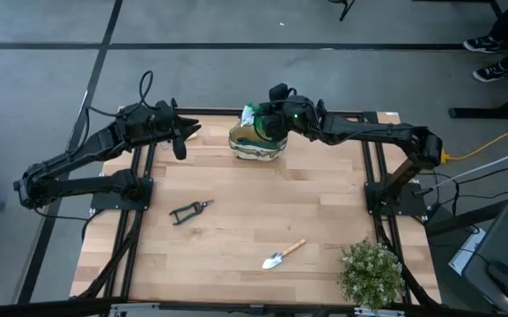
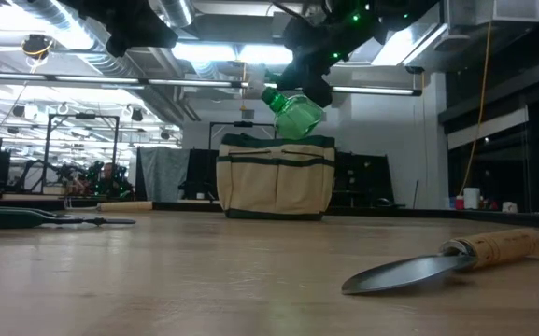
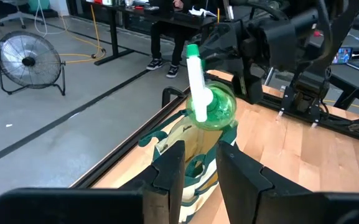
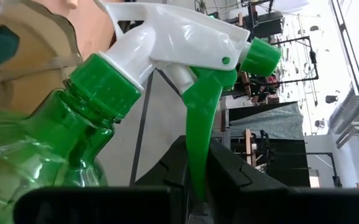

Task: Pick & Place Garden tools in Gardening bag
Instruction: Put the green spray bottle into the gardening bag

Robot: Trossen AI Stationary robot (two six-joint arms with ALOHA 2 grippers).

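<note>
The translucent green spray bottle (image 2: 299, 116) with a white head hangs tilted just above the cream gardening bag (image 2: 276, 179), which stands on its base at the table's far edge (image 1: 258, 143). My right gripper (image 1: 271, 119) is shut on the bottle over the bag. My left gripper (image 1: 180, 141) is open and empty, to the left of the bag, facing it (image 3: 198, 171). The black pruning shears (image 1: 190, 210) and the silver trowel with a wooden handle (image 1: 283, 254) lie flat on the table. The small wood-handled tool lies on the table. My right gripper pinches the bottle's green trigger (image 4: 199, 149) between its two fingers, below the white spray head. It comes from above and from the table's right. The bottle is lifted clear and tilted, its body (image 2: 299, 116) lowest, over the bag's opening.
A bushy potted plant (image 1: 372, 273) stands at the near right corner. Dark frame rails run along the table's left and right sides. A bare stretch of wood lies between the shears, the trowel and the bag.
</note>
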